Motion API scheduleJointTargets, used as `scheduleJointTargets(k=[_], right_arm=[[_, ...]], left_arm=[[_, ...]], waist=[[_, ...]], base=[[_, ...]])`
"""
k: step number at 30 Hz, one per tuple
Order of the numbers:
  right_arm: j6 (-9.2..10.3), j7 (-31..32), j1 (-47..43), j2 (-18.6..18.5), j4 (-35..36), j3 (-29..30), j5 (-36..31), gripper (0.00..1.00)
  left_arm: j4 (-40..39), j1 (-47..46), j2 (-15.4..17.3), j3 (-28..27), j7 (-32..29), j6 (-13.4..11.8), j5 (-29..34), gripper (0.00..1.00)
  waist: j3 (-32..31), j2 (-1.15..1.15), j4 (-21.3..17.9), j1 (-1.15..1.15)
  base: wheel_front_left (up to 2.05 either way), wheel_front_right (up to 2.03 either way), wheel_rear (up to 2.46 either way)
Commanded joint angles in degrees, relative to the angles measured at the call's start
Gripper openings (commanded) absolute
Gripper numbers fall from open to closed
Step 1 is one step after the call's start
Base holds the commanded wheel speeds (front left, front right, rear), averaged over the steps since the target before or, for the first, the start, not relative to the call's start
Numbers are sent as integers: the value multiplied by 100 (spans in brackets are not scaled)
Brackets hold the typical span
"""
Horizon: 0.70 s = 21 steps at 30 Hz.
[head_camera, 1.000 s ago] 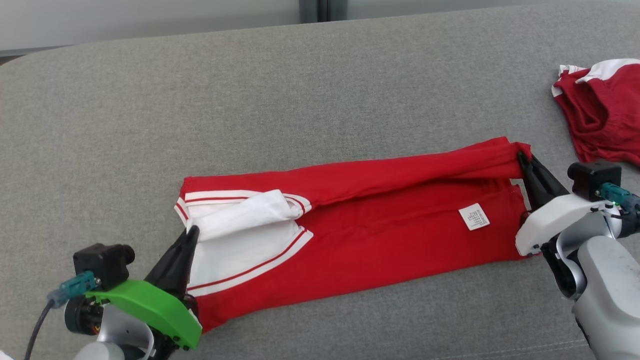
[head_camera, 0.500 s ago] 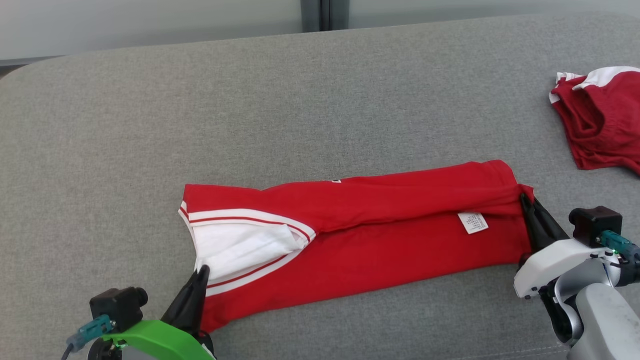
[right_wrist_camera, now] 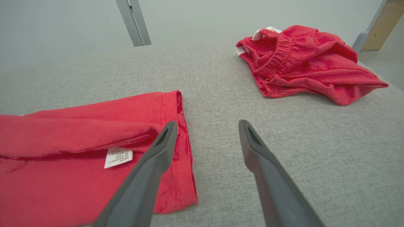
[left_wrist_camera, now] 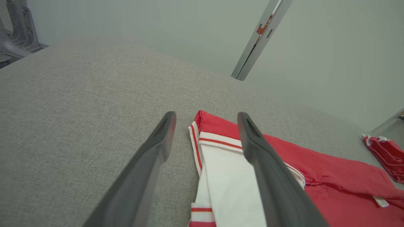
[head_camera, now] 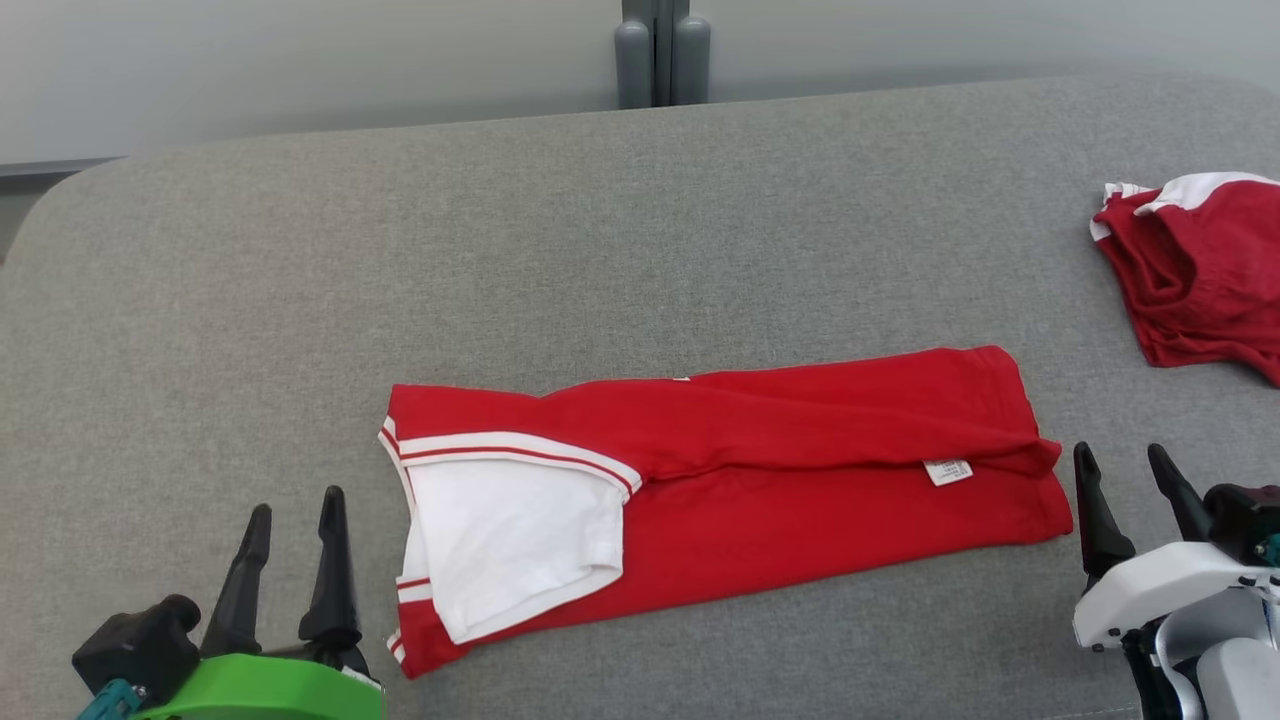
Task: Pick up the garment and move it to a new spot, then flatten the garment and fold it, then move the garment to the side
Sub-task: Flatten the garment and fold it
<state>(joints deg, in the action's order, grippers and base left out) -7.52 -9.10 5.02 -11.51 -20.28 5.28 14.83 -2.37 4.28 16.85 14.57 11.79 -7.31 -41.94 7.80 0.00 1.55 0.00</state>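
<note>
Head view: red garment [head_camera: 800,480] lies folded in a long strip on the grey worktop [head_camera: 600,250]. The left end effector [head_camera: 296,502] stands wide and empty beside its white-panelled end. The right end effector [head_camera: 1118,452] stands likewise beside its hem. Crumpled red cloth [head_camera: 1200,270] lies well apart.

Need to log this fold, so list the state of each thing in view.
Red garment, folded lengthwise, lying flat, not held.
Care label, exposed near the right end.
Second red garment, crumpled, far right.
Left gripper, jaws open, empty.
Right gripper, jaws open, empty.
</note>
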Motion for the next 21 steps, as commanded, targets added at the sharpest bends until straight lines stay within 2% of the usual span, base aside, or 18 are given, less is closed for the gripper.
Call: scheduleJointTargets(k=[1,4,11,20,21], right_arm=[[8,68,100,67,61,4,-10,100],[8,347,308,84,49,-2,-68,100],[9,1402,672,39,-546,-145,-200,100],[9,1766,917,14,-1398,1,-299,100],[9,1789,944,20,-1487,-18,-279,63]], left_arm=[[5,-63,-7,-63,68,-67,102,100],[49,-130,-45,-67,148,-144,233,100],[269,-243,-172,40,210,-187,377,100],[487,-253,-194,8,251,-181,402,100],[501,-254,-195,8,255,-176,404,100]], waist=[[-34,0,28,0],[-64,0,47,0],[-108,0,270,0],[-70,0,537,0],[-72,0,550,0]], base=[[0,0,0],[0,0,0],[0,0,0],[0,0,0],[0,0,0]])
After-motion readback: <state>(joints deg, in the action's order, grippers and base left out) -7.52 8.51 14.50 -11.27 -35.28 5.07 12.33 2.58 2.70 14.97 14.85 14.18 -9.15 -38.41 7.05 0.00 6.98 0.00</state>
